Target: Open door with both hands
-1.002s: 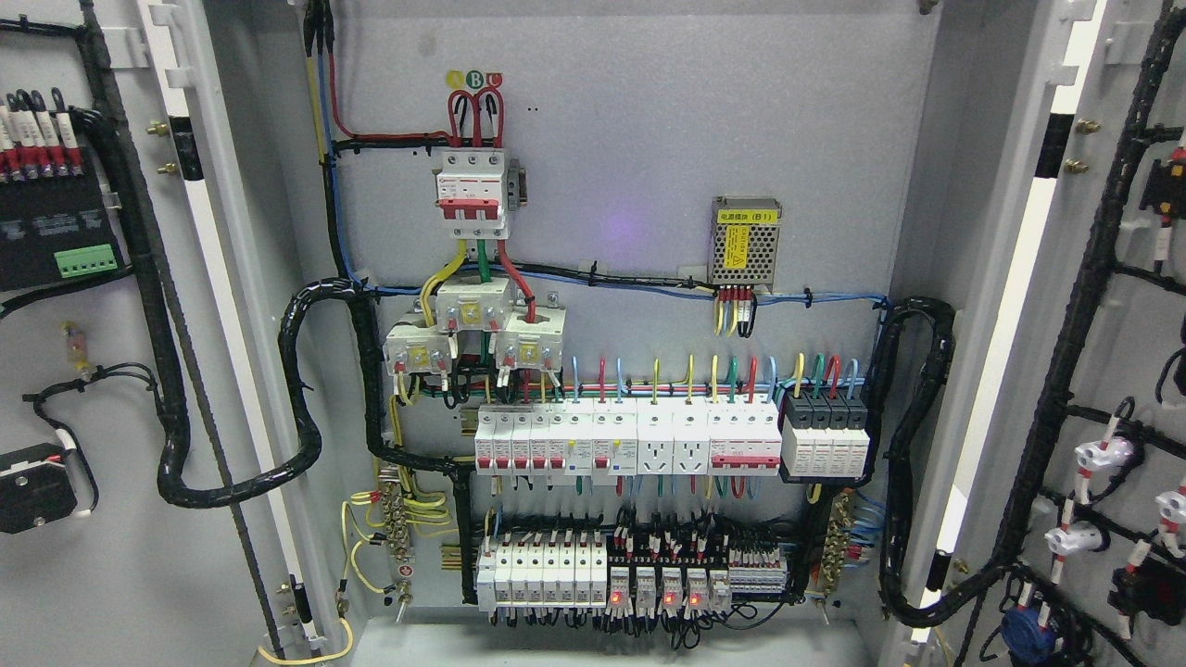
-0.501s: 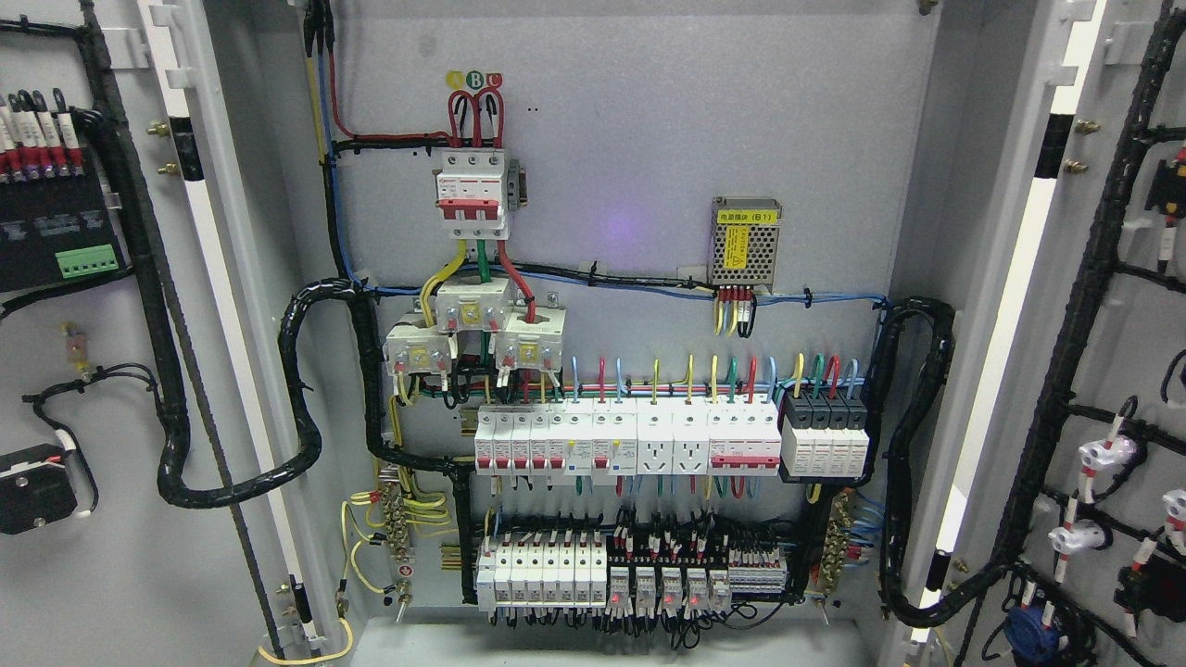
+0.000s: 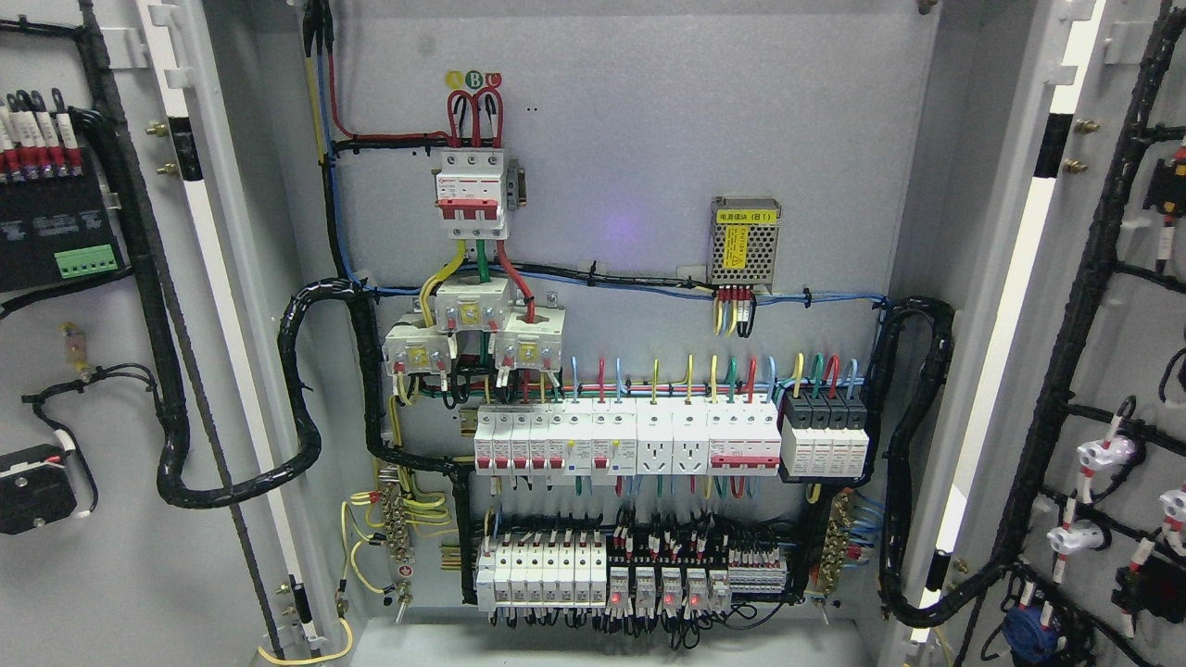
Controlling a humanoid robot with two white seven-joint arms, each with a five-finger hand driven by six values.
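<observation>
**Both cabinet doors swung wide, interior exposed**

Neither of the robot's hands is seen anywhere in the head view, so the state of their fingers cannot be told.

Nearest the camera, the grey metal left door (image 3: 111, 556) fills the picture's left edge, its inner face turned toward the viewer and carrying a black terminal block with a green connector (image 3: 56, 232) near its upper part. The grey metal right door (image 3: 1121, 371) fills the right edge likewise, with black wire looms (image 3: 1066, 371) running down its inner face. Both doors are swung clear of the opening, and the space between their hinge edges is left unobstructed.

Farther back, the grey back panel of the cabinet (image 3: 649, 120) is seen in full. A red-and-white three-pole main breaker (image 3: 473, 193) is mounted toward its upper left, and a perforated metal power supply with a yellow label (image 3: 744, 241) toward its upper right. A row of white breakers and sockets (image 3: 630, 440) is set across the lower middle, and a second row of small breakers and relays (image 3: 602, 570) lies along the bottom edge.
</observation>
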